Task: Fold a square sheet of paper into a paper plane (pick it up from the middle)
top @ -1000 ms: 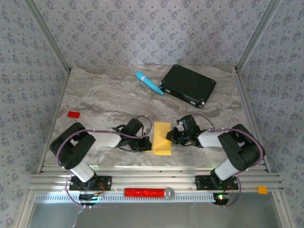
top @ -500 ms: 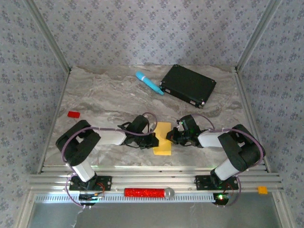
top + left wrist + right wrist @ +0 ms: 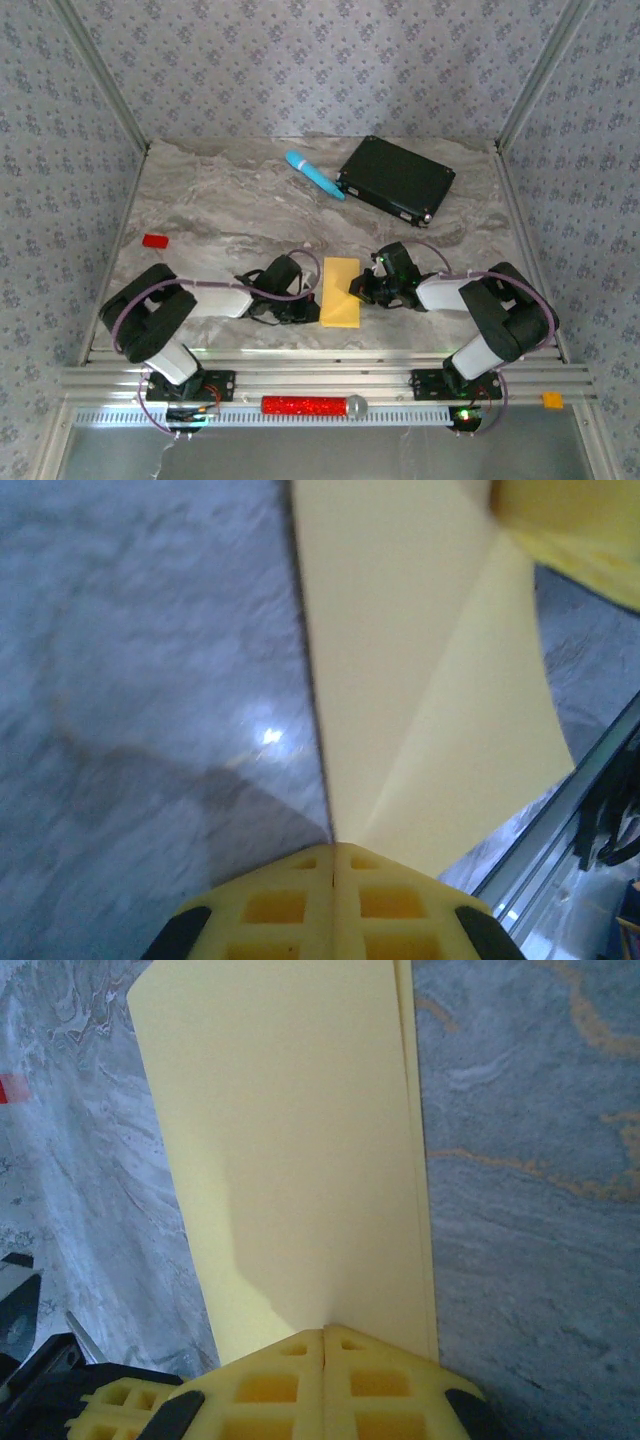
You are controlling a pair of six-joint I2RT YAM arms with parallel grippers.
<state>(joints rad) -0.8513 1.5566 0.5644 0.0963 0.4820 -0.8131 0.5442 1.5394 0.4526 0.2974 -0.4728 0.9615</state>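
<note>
Presently the square sheet of paper (image 3: 340, 292), folded to a narrow strip, lies flat on the desk (image 3: 220, 210) between the left hand (image 3: 308, 306) and right hand (image 3: 357, 290), both pressed together at its edges (whether either pinches a layer is unclear). A sideways nudge could skew its layers. The light-blue cylinder (image 3: 314, 174), black flat box (image 3: 396, 180) and small red block (image 3: 154, 241) sit well apart, obstructing nothing.

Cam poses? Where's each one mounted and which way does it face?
Top external: above and behind, looking down on the table; both arms, bases at bottom.
Left wrist: facing right over the paper; left gripper shut at bottom.
Right wrist: facing left over the paper; right gripper shut at bottom.
Shared: the paper, in all three.
</note>
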